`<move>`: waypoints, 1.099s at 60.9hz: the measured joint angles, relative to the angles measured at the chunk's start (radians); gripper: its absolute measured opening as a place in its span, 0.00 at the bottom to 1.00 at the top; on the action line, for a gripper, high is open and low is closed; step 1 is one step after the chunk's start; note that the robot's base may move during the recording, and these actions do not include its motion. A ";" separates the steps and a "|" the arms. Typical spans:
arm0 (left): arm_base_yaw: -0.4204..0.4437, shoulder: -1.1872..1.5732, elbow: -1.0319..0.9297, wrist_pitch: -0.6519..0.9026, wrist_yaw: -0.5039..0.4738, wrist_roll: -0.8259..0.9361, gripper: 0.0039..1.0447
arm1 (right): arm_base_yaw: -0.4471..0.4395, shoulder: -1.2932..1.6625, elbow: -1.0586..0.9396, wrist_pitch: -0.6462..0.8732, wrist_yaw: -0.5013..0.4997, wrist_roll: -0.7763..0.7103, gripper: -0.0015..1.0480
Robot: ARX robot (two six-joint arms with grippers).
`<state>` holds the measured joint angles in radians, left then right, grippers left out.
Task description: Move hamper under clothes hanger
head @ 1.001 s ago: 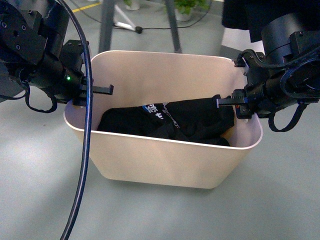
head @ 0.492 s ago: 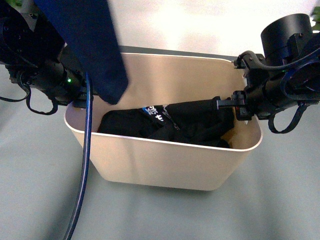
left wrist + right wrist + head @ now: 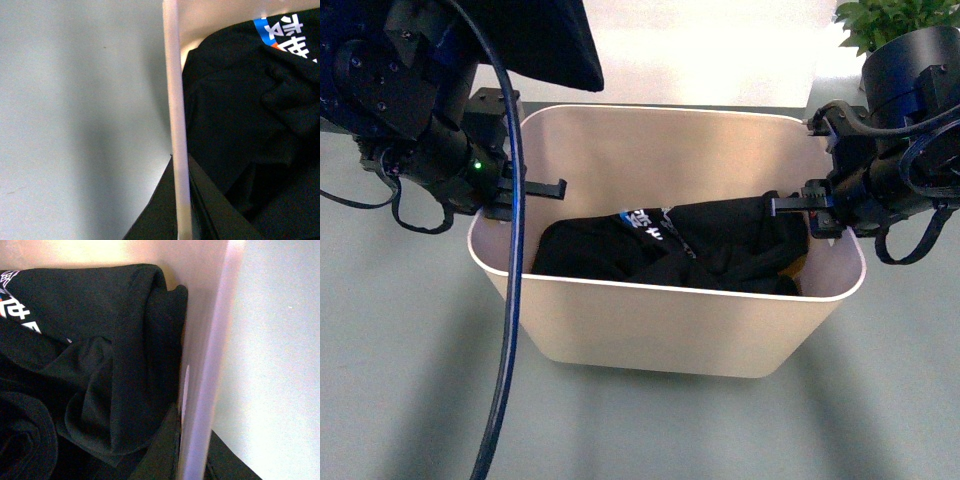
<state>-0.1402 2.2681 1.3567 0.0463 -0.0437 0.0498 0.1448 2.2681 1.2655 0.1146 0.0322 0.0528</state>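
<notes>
The hamper [image 3: 670, 330] is sitting on a plain grey floor [image 3: 400, 380], no table here, so I'm just going by that. It takes up the middle of the front view. There's a pile of black clothes [image 3: 680, 250] inside with a blue and white print [image 3: 645, 225] showing on top.

The left gripper [image 3: 515, 200] is pinched on the hamper's left short wall, one finger inside and one outside. The left wrist view shows the rim [image 3: 172, 100] running right between its fingers. The right gripper [image 3: 820, 215] is doing the same on the right short wall, clamped narrow over the rim [image 3: 215, 365], with the clothes [image 3: 100, 340] bunched up against that wall.

A hanging black cloth [image 3: 535, 40] dangles over the hamper's far left corner; can't tell what it hangs from. A blue cable [image 3: 510, 300] droops across the front of the hamper, and a green plant [image 3: 890, 20] pokes in at the far right.
</notes>
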 joint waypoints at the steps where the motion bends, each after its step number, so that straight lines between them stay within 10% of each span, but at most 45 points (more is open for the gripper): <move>1: 0.004 0.000 0.000 0.000 -0.003 0.000 0.04 | 0.002 0.000 0.000 0.000 0.000 0.000 0.06; 67: 0.023 0.000 -0.008 0.020 -0.002 0.022 0.04 | 0.029 0.000 0.000 0.000 -0.007 0.006 0.06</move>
<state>-0.1169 2.2681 1.3487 0.0666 -0.0460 0.0715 0.1741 2.2681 1.2655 0.1146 0.0250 0.0593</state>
